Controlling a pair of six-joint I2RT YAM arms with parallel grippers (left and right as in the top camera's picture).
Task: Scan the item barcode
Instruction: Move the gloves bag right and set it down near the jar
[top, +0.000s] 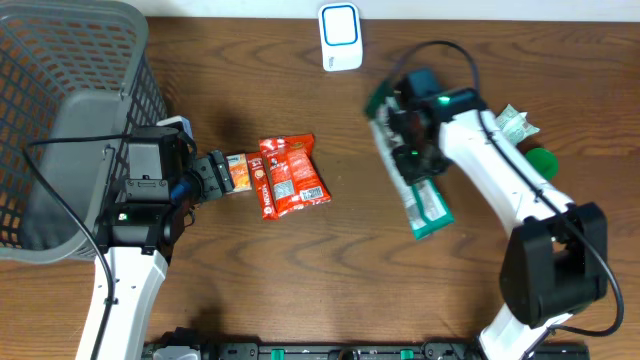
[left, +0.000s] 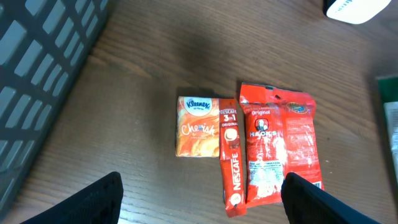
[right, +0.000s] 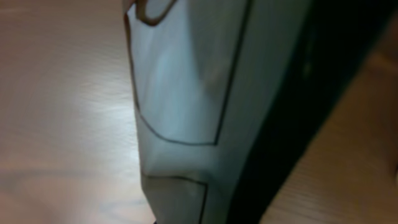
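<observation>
A long green-and-white packet (top: 425, 205) hangs slanted above the table right of centre, and my right gripper (top: 405, 152) is shut on its upper part. In the right wrist view its pale surface (right: 180, 81) takes up the middle of the frame, blurred, and no barcode can be read. The white-and-blue scanner (top: 340, 37) stands at the table's far edge, apart from the packet. My left gripper (top: 212, 178) stands open and empty just left of an orange Kleenex pack (left: 198, 126), a Nescafe stick (left: 231, 158) and a red snack packet (left: 280, 143).
A grey mesh basket (top: 60, 100) takes up the far left, beside the left arm. A crumpled white-and-green wrapper (top: 515, 122) and a green round thing (top: 541, 160) lie at the right, behind the right arm.
</observation>
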